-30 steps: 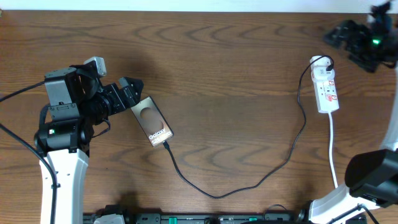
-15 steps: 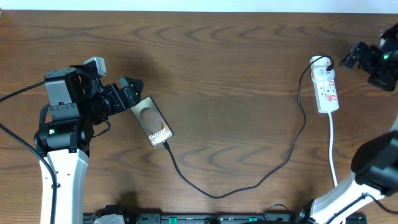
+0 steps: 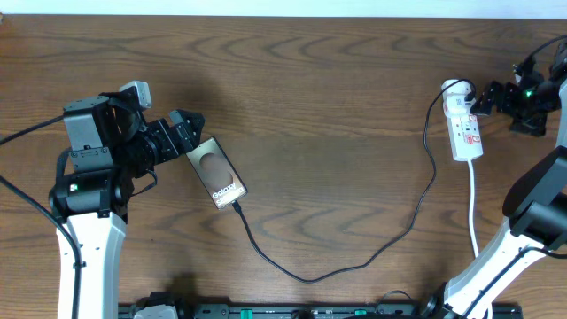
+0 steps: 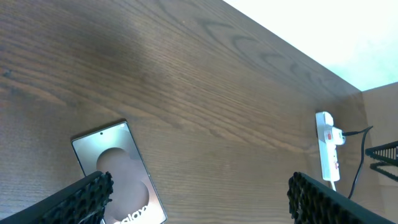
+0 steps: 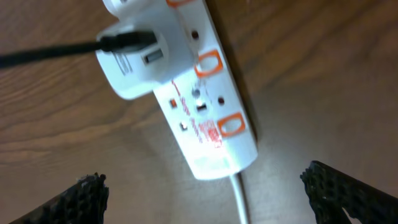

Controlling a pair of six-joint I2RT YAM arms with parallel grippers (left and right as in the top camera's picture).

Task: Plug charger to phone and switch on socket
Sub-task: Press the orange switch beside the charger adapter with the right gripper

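At the left of the table [image 3: 310, 80]: the phone [image 3: 217, 174] lies flat, face up and slanted, its top end just at the left hand [image 3: 184, 133]. The wrist view shows that hand spread wider than the phone and pinching nothing. It is likely parked there. The charger [image 3: 306, 277] leaves the phone's lower end, loops toward the near edge, then climbs to a white adapter [image 3: 455, 88] on the far end of the socket [image 3: 465, 124]. The plug tip looks seated in the phone, though it is too small overhead to be sure.

Right side: the socket lies lengthwise near the table's right edge, its white cord trailing toward the near edge. The right hand [image 3: 490, 96] hovers just beside its far half, spread, gripping nothing. Its wrist view looks down on the orange-framed marks on the socket's face. Judged: the switching step is in hand.

Room: wide bare wood between phone and socket. The tight spot is the adapter and black lead just beside the marks. A press should come from above, clear of the lead. The socket looks light and unanchored, so it may slide.
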